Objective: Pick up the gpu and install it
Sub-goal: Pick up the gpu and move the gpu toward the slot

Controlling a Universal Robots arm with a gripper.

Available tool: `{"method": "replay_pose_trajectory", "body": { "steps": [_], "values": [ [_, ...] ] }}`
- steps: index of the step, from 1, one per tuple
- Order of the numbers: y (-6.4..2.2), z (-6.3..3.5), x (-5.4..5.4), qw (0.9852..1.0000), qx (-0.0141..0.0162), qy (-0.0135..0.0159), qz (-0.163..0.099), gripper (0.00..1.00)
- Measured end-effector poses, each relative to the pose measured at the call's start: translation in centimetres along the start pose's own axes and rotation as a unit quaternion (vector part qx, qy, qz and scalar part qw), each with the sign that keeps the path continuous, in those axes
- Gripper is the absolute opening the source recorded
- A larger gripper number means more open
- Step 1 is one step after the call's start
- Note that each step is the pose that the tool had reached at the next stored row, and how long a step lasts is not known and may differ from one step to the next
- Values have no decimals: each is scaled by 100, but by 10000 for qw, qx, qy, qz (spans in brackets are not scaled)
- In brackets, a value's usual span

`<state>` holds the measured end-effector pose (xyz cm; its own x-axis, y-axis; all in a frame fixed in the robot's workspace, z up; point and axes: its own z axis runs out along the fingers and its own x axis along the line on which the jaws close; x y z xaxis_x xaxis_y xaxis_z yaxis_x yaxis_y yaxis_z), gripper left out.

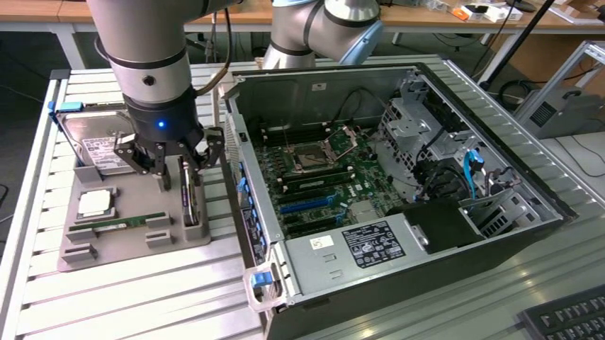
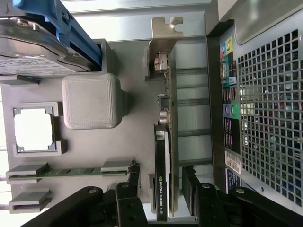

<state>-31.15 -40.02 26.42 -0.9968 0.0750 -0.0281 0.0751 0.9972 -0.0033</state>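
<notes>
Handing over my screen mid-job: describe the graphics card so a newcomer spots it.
Find the grey tray beside the open computer case, on the exterior view's left. The graphics card stands on edge along the tray's side nearest the case, under the gripper. It is a thin upright board with a silver end bracket.
</notes>
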Motion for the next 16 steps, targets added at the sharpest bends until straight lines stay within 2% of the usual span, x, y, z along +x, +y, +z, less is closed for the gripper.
{"method": "replay_pose_trajectory", "body": {
  "steps": [10,16],
  "values": [
    [0,48,1,10000,17,-2,-1,48],
    [0,88,2,10000,48,-4,-1,48]
  ]
}}
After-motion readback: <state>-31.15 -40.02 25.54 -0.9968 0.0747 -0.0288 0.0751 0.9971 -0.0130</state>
